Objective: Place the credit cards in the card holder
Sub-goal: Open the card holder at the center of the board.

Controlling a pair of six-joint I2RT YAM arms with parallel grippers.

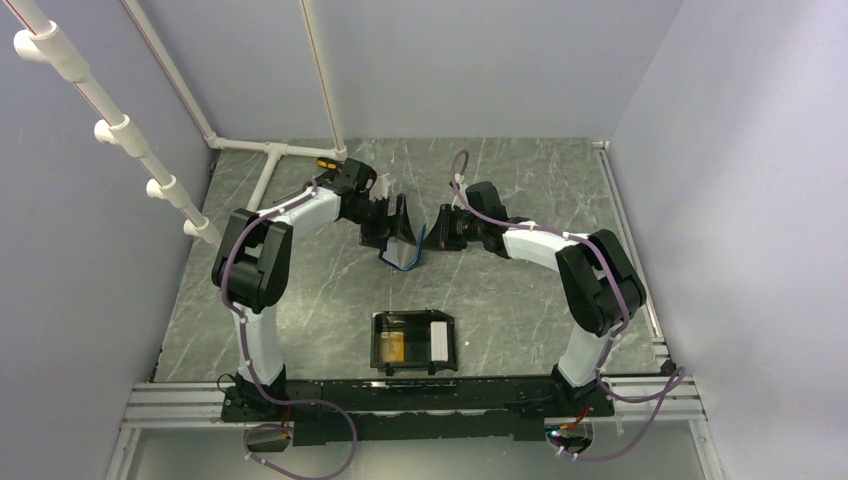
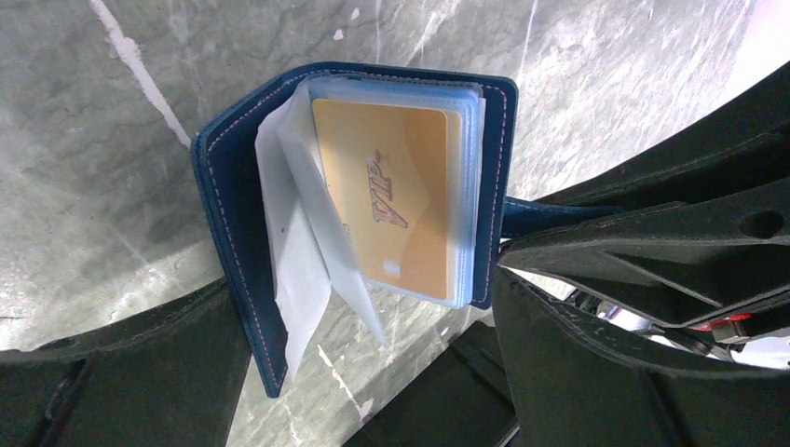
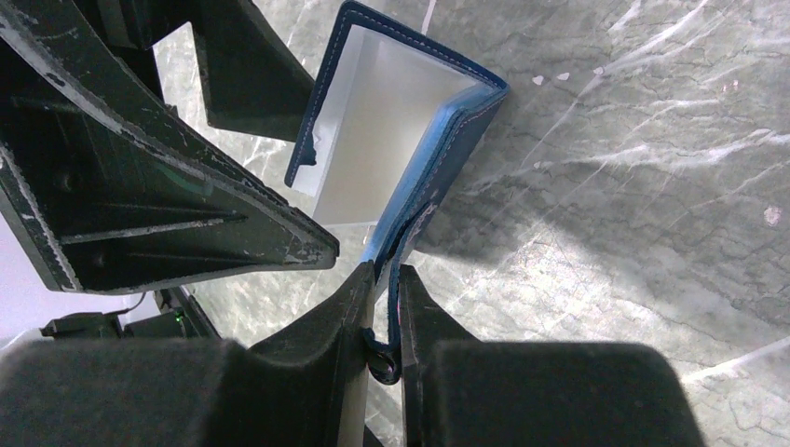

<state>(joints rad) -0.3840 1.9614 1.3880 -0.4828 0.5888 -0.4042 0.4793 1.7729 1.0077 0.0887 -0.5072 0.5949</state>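
Table [image 1: 300, 300]: grey marbled top, with the wallet towards its far half.
Left gripper [image 1: 388, 228]: at the wallet's left side, jaws spread wide. The open wallet sits between the two fingers. Whether they press on it I cannot tell.
Right gripper [image 3: 384, 300]: at the wallet's right side, jaws pinched tight on a thin blue flap of the wallet.
Wallet [image 2: 233, 177] (the card holder): dark blue with pale stitching, folded open in a V between the two grippers. Clear plastic sleeves [image 2: 298, 251] fan out of it. Whether it touches the table I cannot tell.
Tray: shallow and black, well apart from the wallet on the side nearer the arm bases, with neither gripper near it.
White strip [image 1: 438, 342]: along the tray's right inner side.
Credit card [image 2: 391, 205]: gold, marked VIP, inside the wallet's front sleeve.
Second credit card [image 1: 392, 347]: orange-gold, lying flat in the tray, away from the wallet.
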